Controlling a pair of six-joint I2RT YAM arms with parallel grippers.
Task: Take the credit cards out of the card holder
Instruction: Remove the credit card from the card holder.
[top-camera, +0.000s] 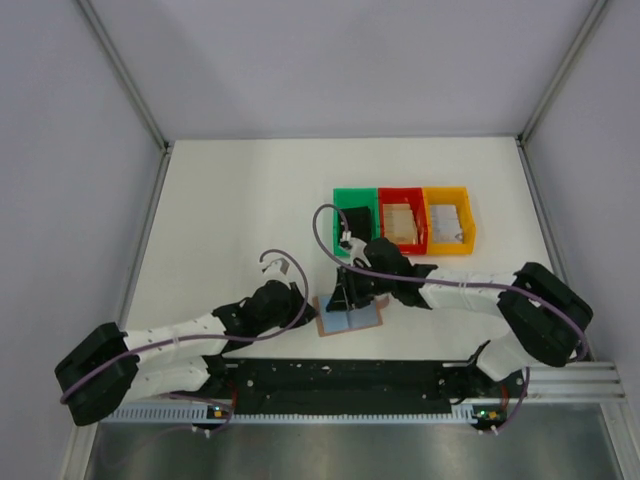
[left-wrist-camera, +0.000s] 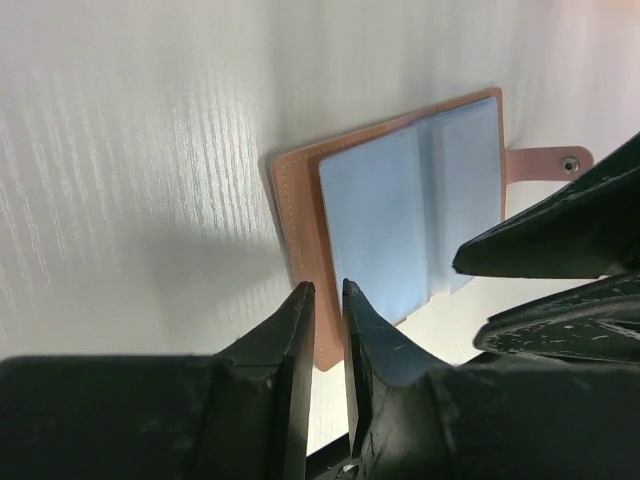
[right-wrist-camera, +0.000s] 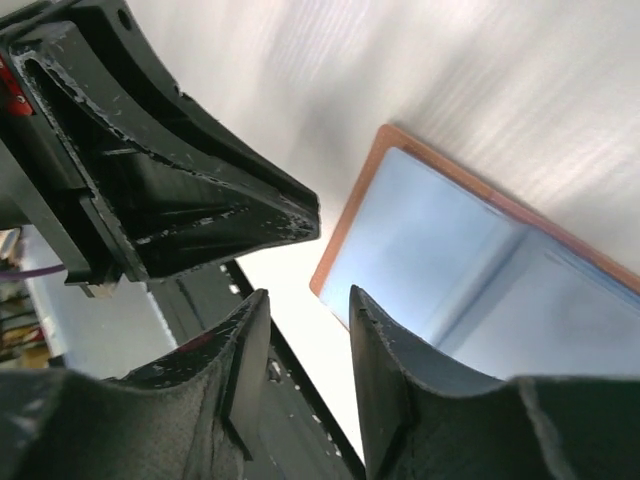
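Left wrist view: the left tool (left-wrist-camera: 326, 300) fills the bottom of the frame, its two fingers nearly together with only a thin slit between them. They nip nothing. Just ahead of their tips the card holder (left-wrist-camera: 400, 215) lies opened flat on the white tabletop (left-wrist-camera: 130, 180), blue-grey inner face up, with its reddish-brown border showing along the near and left edges. Its nearest corner sits right behind the slit. Its long axis runs across the tool's line of reach, from left to right, and the fold between its two halves runs away from the fingertips. A small brown tab (left-wrist-camera: 548, 162) juts rightward from the far right edge. To the right of this tool the right tool (left-wrist-camera: 465, 305) reaches in over the card holder's right half, fingers apart and nothing between them.

From the right wrist, the card holder lies ahead and to the right of that tool's parted fingertips, and the left tool is ahead on the left.

From above, both tools meet at the card holder, with a green bin (top-camera: 356, 191), a red bin (top-camera: 402, 191) and a yellow bin (top-camera: 447, 191) in a row farther back.
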